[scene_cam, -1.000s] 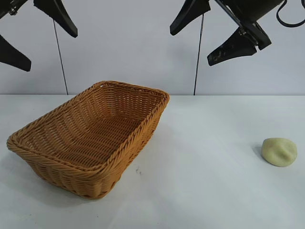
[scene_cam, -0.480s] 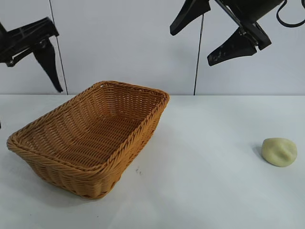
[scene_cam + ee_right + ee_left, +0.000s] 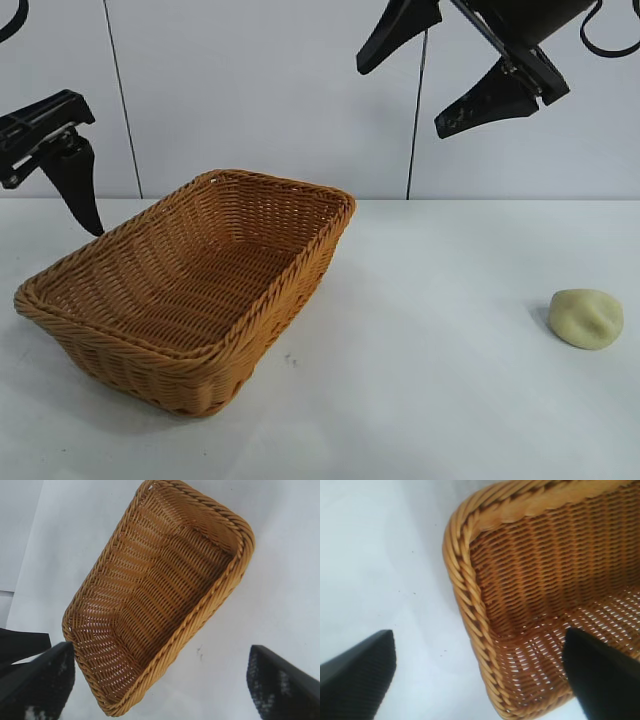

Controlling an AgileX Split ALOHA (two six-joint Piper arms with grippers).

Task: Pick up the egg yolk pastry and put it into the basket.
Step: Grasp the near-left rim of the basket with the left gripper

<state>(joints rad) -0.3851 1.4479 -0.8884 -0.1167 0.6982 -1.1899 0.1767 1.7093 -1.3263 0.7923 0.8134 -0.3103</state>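
The egg yolk pastry (image 3: 587,318), a pale yellow-cream lump, lies on the white table at the right, far from the basket. The orange-brown wicker basket (image 3: 140,370) stands empty at the left; it also shows in the left wrist view (image 3: 465,580) and the right wrist view (image 3: 210,607). My left gripper (image 3: 479,637) is open and empty, low over the basket's far left corner; one of its fingers (image 3: 78,185) shows in the exterior view. My right gripper (image 3: 400,100) is open and empty, high above the table's middle. The pastry is out of both wrist views.
The white table (image 3: 430,380) spreads between the basket and the pastry. A pale panelled wall (image 3: 260,90) stands behind the table.
My left gripper has come down from the upper left to beside the basket's far left corner. The right arm, basket and pastry have not moved.
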